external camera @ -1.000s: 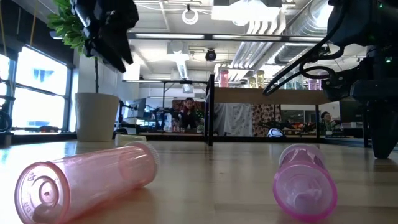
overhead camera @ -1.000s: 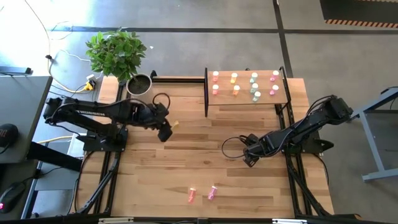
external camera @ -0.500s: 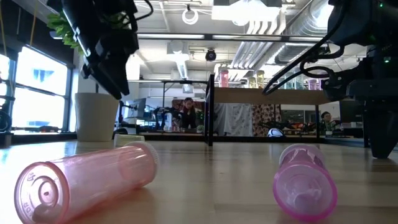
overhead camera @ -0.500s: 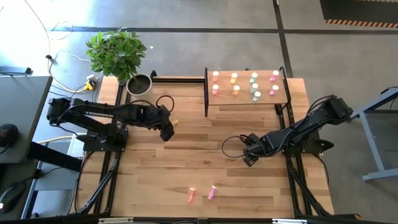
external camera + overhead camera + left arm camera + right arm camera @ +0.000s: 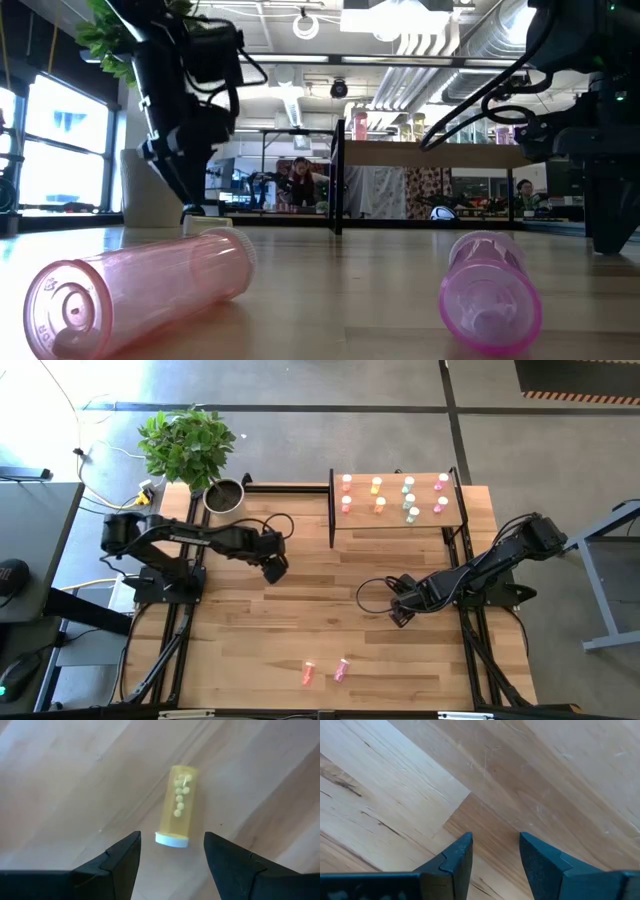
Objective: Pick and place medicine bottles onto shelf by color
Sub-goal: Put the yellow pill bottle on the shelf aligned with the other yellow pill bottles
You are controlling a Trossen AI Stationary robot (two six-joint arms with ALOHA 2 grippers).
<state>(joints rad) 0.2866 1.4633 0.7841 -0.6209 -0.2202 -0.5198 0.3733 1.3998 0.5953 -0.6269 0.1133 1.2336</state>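
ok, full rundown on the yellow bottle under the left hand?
The yellow bottle is a translucent amber cylinder with a white cap, holding a handful of small pale round pills. It lies on its side on the wooden table, cap end toward the left hand, whose open fingers are still above it. Nothing but the table touches it.

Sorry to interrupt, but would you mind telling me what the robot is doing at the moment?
It is sorting medicine bottles by colour onto the shelf, where nine already stand. The left gripper, jaws open, is over a yellow bottle lying on the table, not yet gripping it. The right gripper waits open over bare wood at mid-table. Two pink bottles lie near the front edge.
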